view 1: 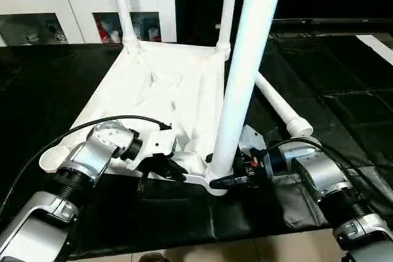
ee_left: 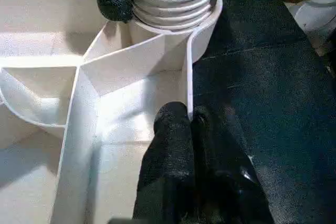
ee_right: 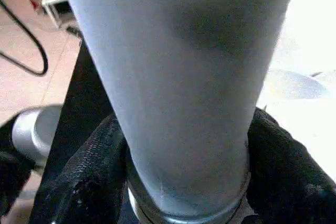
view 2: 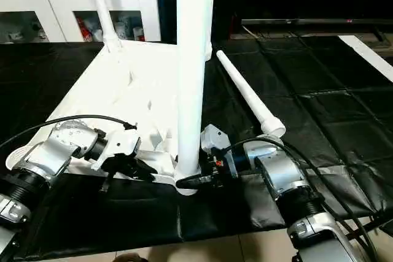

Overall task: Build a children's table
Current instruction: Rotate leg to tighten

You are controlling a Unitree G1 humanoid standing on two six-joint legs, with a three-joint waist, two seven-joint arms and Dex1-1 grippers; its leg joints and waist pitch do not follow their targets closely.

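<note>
On the left, the left gripper (view 1: 161, 165) has its two black fingers pressed together on the thin near wall of the upturned white plastic children's table (view 1: 166, 84), which lies ribbed side up on the black-covered work table. Just beside it, at the near corner socket, stands the long round white tapered leg (view 1: 245, 72), its ridged base sitting in the socket. The right gripper (view 2: 198, 179) has its fingers one on each side of that base, touching it.

To seat this leg well, I'd keep the left hold firm so the top cannot slide, and keep the leg upright while it is driven home.

Two more legs (view 1: 120, 4) rise from the far corners, cut off above, and a spare white leg (view 2: 249, 96) lies on the work table to the right. How deep the near leg sits, I can't tell.
</note>
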